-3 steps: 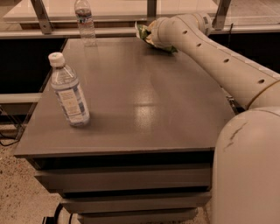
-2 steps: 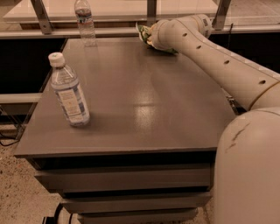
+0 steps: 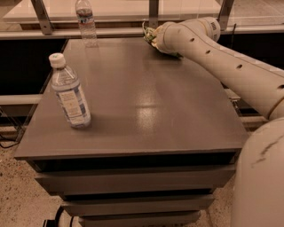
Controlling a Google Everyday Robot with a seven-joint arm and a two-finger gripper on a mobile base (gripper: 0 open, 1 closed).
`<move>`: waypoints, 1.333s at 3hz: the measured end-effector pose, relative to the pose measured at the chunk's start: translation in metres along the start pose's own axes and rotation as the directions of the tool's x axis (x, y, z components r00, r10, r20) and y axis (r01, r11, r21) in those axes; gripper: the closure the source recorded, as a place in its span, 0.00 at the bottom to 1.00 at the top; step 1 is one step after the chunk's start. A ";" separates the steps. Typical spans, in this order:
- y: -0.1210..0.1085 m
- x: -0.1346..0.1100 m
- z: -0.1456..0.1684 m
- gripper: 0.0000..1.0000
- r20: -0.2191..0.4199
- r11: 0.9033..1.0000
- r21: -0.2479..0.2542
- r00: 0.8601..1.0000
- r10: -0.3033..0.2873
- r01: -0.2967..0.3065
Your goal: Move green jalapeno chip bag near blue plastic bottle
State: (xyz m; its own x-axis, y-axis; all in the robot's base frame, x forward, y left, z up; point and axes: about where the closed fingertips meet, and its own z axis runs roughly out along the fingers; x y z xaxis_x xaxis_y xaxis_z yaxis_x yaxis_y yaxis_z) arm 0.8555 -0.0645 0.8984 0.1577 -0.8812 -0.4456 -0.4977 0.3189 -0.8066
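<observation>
The blue plastic bottle (image 3: 69, 94), clear with a white cap and a pale blue-and-white label, stands upright near the table's front left. The green jalapeno chip bag (image 3: 148, 34) lies at the table's far edge, right of centre. Only a small green crinkled part shows, the rest is hidden behind the arm's wrist. My gripper (image 3: 154, 38) is at the end of the white arm, right at the bag and mostly hidden by the wrist. The bag is far from the bottle, across the table.
A second clear bottle with a dark blue label band (image 3: 86, 21) stands at the far left edge of the grey table (image 3: 146, 102). A metal rail and posts (image 3: 153, 11) run behind the table. My white arm (image 3: 230, 66) crosses the right side.
My gripper has closed and my arm has shifted slightly. The arm's end stays at the bag by the far edge, and both bottles stand where they were.
</observation>
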 end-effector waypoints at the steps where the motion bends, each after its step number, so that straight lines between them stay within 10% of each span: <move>1: 0.007 -0.011 -0.024 1.00 0.026 1.000 0.019 1.000 0.008 -0.009; 4: 0.096 -0.060 -0.131 1.00 0.142 1.000 0.000 0.990 0.001 -0.001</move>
State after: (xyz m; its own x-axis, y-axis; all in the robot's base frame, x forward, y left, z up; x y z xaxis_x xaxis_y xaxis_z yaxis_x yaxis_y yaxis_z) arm 0.6866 -0.0262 0.8986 0.2765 -0.8227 -0.4966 -0.4978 0.3194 -0.8063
